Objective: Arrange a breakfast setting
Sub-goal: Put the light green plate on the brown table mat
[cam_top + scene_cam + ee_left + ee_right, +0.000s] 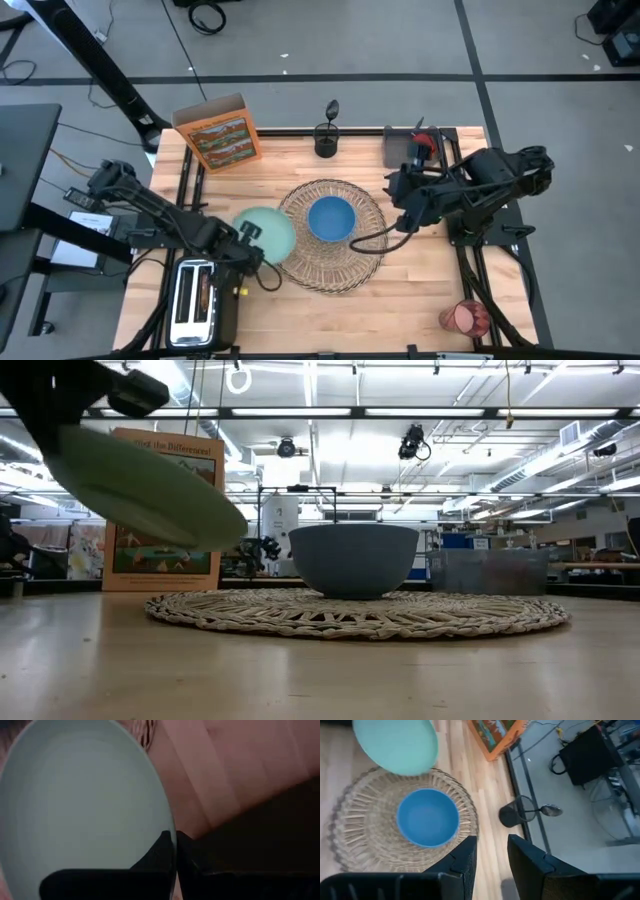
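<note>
A pale teal plate [268, 232] [150, 485] hangs tilted above the table, over the left edge of the round wicker placemat [335, 262], with my left gripper [244, 240] [175, 840] shut on its rim. A blue bowl [331, 219] [427, 817] stands on the placemat. My right gripper [398, 200] [491, 842] hovers open above the placemat's right side, nothing between its fingers. The orange cereal box [218, 130] stands upright at the far left. The dark spoon [331, 108] sticks up out of a black holder [325, 140]. The red cup [463, 318] lies near the front right corner. My left gripper pinches the plate's rim [167, 825] between its two fingers [160, 852], one on the plate's inner face and one on its underside. The fingers come steeply from above at the plate's near-left edge. The plate is lifted clear of the table and tilted.
A silver toaster [195, 300] stands at the front left, close under my left arm. A grey tray [400, 148] with something red [425, 142] on it sits at the far right. Bare wood lies in front of the placemat.
</note>
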`<state>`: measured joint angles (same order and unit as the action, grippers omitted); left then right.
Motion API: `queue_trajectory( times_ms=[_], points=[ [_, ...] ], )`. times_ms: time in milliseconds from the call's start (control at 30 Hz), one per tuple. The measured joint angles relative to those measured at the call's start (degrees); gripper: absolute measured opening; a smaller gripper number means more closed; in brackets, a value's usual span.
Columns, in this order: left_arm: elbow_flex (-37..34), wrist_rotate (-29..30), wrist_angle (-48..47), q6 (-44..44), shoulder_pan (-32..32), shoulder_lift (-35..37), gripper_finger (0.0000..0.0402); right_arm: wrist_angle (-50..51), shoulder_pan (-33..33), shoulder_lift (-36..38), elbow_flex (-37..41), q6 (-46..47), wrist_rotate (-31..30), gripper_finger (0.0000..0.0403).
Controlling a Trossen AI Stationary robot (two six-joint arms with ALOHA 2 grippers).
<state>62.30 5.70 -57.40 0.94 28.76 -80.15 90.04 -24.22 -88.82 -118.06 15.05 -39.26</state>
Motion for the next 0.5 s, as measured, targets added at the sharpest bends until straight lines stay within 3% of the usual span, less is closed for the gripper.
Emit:
queue_trajectory(
  times_ms=[233,500],
  points=[
    [-0.78,-1.12,16.92,2.49,0.68,-5.34,0.0016,-0.02,-0.95,0.0,0.0,2.26,0.69,0.0117],
    [-1.09,0.58,18.71,-0.21,-1.34,-7.43,0.0017,-0.02,-1.58,-0.04,0.0,4.94,3.12,0.0117]
  ],
)
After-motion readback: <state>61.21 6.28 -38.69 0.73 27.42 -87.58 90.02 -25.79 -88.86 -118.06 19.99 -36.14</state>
